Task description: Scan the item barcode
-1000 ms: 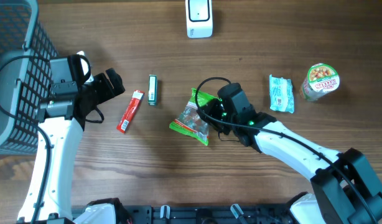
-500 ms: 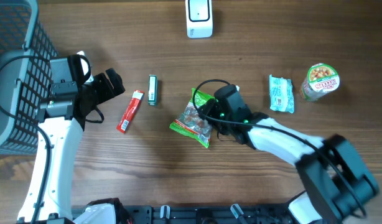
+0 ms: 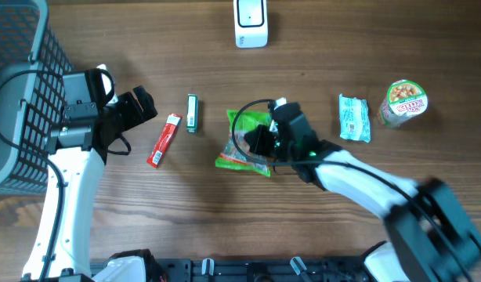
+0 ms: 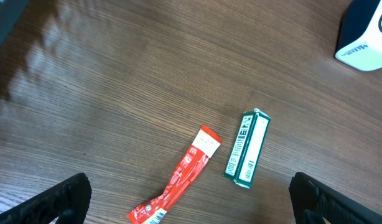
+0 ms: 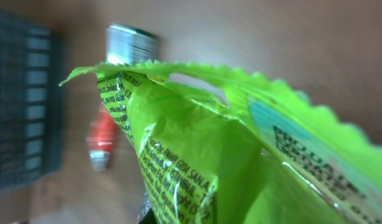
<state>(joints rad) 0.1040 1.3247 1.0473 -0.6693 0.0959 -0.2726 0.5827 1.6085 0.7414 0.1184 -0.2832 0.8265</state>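
The item is a green snack bag (image 3: pixel 242 150) at mid-table; my right gripper (image 3: pixel 261 141) is shut on its right edge, and the bag is partly raised and crumpled. In the right wrist view the bag (image 5: pixel 197 143) fills about half the frame, with its printed text side toward the camera, and it hides the fingers. No barcode shows. The white scanner (image 3: pixel 251 22) stands at the back edge, also seen in the left wrist view as the scanner (image 4: pixel 367 36). My left gripper (image 3: pixel 142 106) is open at the left, with nothing between its fingers (image 4: pixel 65 198).
A red stick packet (image 3: pixel 164 140) and a small green box (image 3: pixel 192 113) lie between the arms, below the left wrist as the packet (image 4: pixel 178 180) and the box (image 4: pixel 247 149). A grey basket (image 3: pixel 13 94) is far left. A mint packet (image 3: pixel 354 117) and a cup (image 3: pixel 403 103) sit right.
My right gripper has closed on the green bag and shifted it slightly, turning it. The left arm has not moved.
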